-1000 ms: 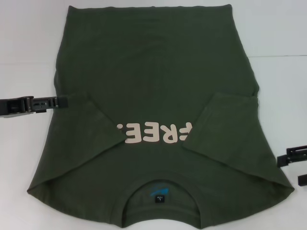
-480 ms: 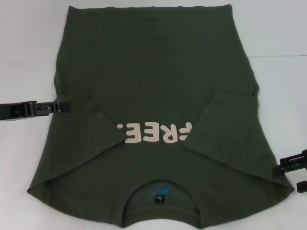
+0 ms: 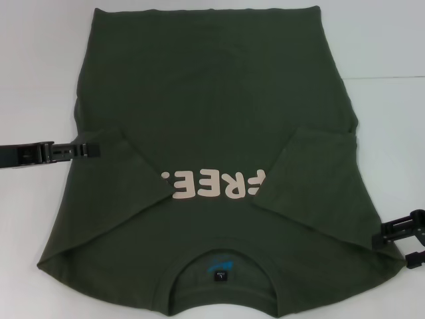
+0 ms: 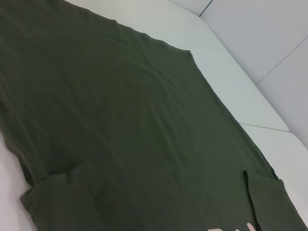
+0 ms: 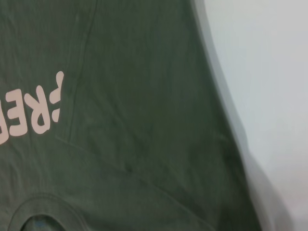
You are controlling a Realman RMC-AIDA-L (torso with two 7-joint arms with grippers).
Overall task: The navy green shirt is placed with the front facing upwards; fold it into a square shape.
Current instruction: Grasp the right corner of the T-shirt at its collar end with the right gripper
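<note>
One navy green shirt (image 3: 212,133) flat on a white table (image 3: 385,40), both sleeves folded inward, two grippers at its edges, left gripper (image 3: 93,150) open above the shirt's edge, right gripper (image 3: 405,242) spread apart.

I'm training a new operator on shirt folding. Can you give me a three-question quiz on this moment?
1. True or false: both sleeves of the navy green shirt are folded inward over its front.
2. Which claw is at the shirt's edge near the shoulder: (a) left claw or (b) right claw?
3. Fill in: the pale pink print sits just beyond the ____.

Key: 1 true; 2 b; 3 collar.
</note>
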